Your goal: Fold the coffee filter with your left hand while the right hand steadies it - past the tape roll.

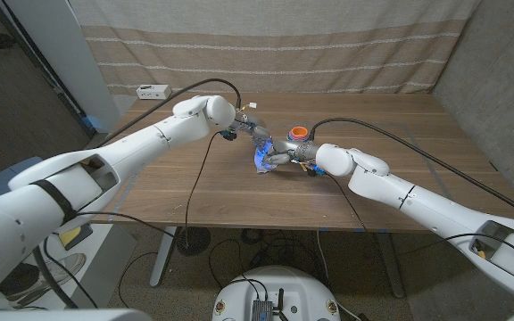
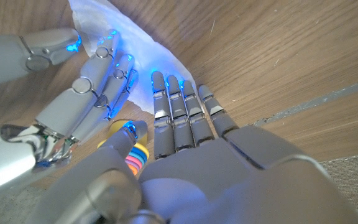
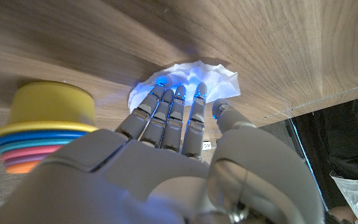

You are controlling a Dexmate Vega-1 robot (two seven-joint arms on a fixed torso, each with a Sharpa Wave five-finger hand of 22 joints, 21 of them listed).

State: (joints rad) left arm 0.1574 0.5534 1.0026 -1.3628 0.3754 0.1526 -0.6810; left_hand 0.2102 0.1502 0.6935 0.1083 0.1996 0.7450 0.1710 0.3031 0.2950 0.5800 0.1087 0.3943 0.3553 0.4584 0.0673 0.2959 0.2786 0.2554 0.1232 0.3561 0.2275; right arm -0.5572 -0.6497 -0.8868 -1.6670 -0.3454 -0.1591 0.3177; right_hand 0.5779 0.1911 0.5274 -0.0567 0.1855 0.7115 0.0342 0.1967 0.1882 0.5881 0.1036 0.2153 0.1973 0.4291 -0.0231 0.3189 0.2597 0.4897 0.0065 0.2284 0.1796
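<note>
Wooden table (image 1: 400,125): brown plank top. Left hand (image 1: 250,132) and right hand (image 1: 286,153): meet at frame centre, both with extended fingers pressing on the filter, neither grasping it. Stacked cups (image 1: 299,133): multicoloured, orange on top, just above the right hand. Coffee filter (image 1: 262,161): white, thin, crinkled at its scalloped edge, lit blue by the fingertips, lying on the table at centre.

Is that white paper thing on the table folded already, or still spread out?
Already folded in half. The coffee filter lies folded in half on the wood, ruffled edge showing, with the right hand fingertips pressing on it. One side is hidden, so a further fold there cannot be told.
</note>
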